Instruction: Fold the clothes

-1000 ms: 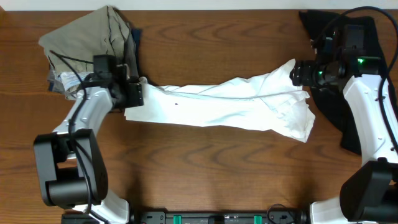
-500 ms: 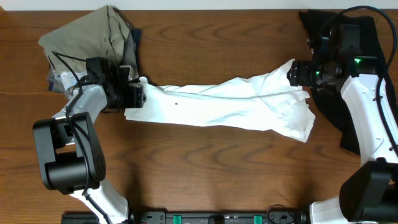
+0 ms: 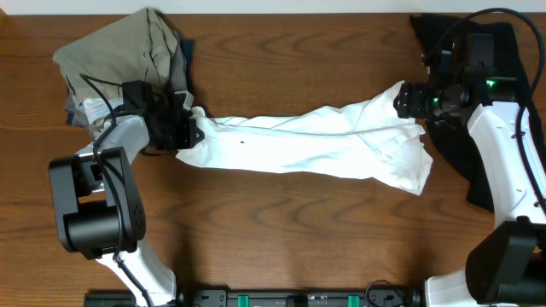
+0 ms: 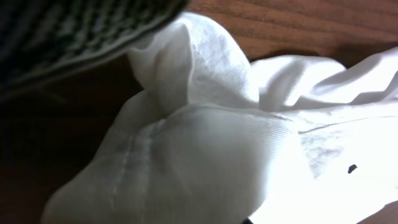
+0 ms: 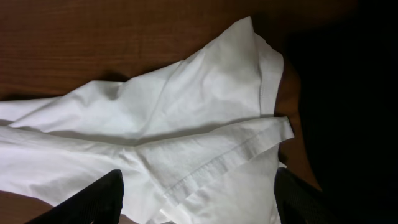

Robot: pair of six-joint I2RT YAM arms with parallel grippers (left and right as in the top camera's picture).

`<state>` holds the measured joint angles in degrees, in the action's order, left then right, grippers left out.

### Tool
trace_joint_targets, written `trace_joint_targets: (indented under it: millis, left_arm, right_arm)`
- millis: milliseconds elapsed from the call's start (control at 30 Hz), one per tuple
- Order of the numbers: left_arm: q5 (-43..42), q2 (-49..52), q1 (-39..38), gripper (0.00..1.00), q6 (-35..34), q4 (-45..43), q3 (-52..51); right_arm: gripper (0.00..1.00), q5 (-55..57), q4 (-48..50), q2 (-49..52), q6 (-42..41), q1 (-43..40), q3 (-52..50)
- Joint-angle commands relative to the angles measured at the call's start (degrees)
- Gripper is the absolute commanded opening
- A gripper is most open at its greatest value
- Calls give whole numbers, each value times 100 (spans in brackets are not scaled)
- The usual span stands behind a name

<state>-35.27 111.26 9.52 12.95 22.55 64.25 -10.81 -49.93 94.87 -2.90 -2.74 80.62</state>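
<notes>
The clothes' white T-shirt [image 3: 307,149] lies stretched in a rumpled band across the middle of the table. My left gripper [image 3: 189,130] is shut on its bunched left end. The left wrist view is filled with that gathered white fabric [image 4: 205,143], and a dark textured finger shows at the top left. My right gripper [image 5: 199,202] hovers open over the shirt's right end, with a hemmed edge [image 5: 224,162] lying between its dark fingers [image 5: 99,199]. In the overhead view it sits at the shirt's upper right corner [image 3: 408,101]. A black garment [image 3: 478,153] lies under the right arm.
A heap of khaki and dark clothes [image 3: 119,51] sits at the back left, just behind the left gripper. The black garment reaches the right table edge. Bare wood [image 3: 299,230] shows in front of the shirt and behind it.
The left gripper has closed on the shirt's left end. That edge is now bunched and drawn in slightly. The right arm has stayed still and open.
</notes>
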Motion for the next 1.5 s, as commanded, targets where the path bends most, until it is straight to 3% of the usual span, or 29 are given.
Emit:
trace_joint_targets:
  millis: [0, 167, 233, 300, 400, 467, 833, 1067, 1467]
  left_arm:
    - [-157, -105, 133, 6, -323, 98, -13]
    - [33, -787, 170, 6, -385, 463, -13]
    - [140, -1167, 170, 6, -448, 621, -13]
    - [214, -1506, 173, 6, -468, 745, -13]
    - [470, -1998, 170, 6, -476, 979, -13]
    - [533, -2208, 173, 6, -498, 1110, -13]
    - [942, -2385, 170, 6, -514, 1469, 155]
    - [940, -2385, 96, 6, -514, 1751, 595]
    - [944, -2323, -1314, 6, -758, 1292, 616]
  right_arm:
    - [75, -192, -20, -13, 83, 59, 48]
    - [73, -291, -9, -4, 87, 96, 31]
    - [66, -304, 4, 0, 85, 120, 11]
    - [54, -317, 4, 42, 85, 173, 4]
    - [14, -446, 22, 190, 85, 293, -2]
    - [1, -601, 57, 330, 83, 393, -13]
    - [1, -1631, 503, 1755, 59, 614, -13]
    - [1, -1639, 544, 2350, 61, 608, -13]
    - [2, -1650, 686, 2424, 15, 608, -13]
